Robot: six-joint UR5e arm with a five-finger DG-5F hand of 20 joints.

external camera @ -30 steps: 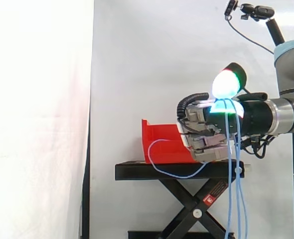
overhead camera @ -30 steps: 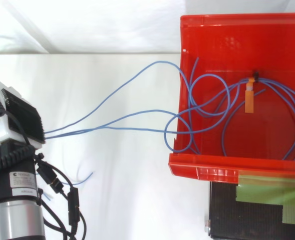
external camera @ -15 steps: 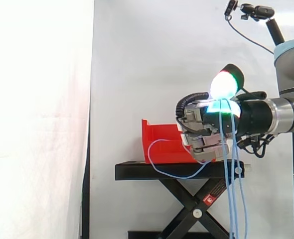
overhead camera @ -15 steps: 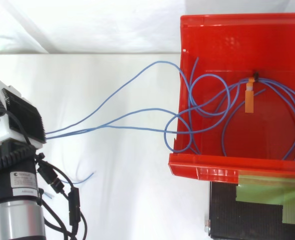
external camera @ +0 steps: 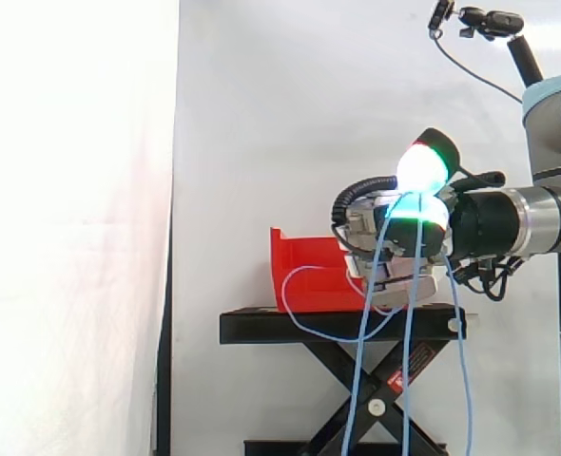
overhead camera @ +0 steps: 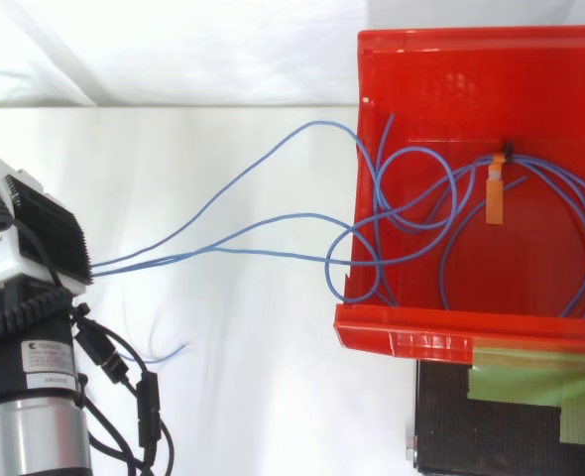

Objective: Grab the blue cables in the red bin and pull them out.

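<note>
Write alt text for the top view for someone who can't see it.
A robot hand at the left holds blue cables that stretch across to a red bin at the right. Inside the bin the cables lie coiled, tied with an orange tag.

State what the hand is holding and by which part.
Thin blue cables, in the hand's curled fingers, gripped mid-length between the red plastic bin and their hanging ends.

I see the hand [external camera: 387, 249] at the red bin's [external camera: 304, 275] 3 o'clock, fingers curled round the blue cables [external camera: 407, 361], which hang toward 6 o'clock past the black stand [external camera: 328, 327]. One strand loops from the bin across the stand's top.
</note>
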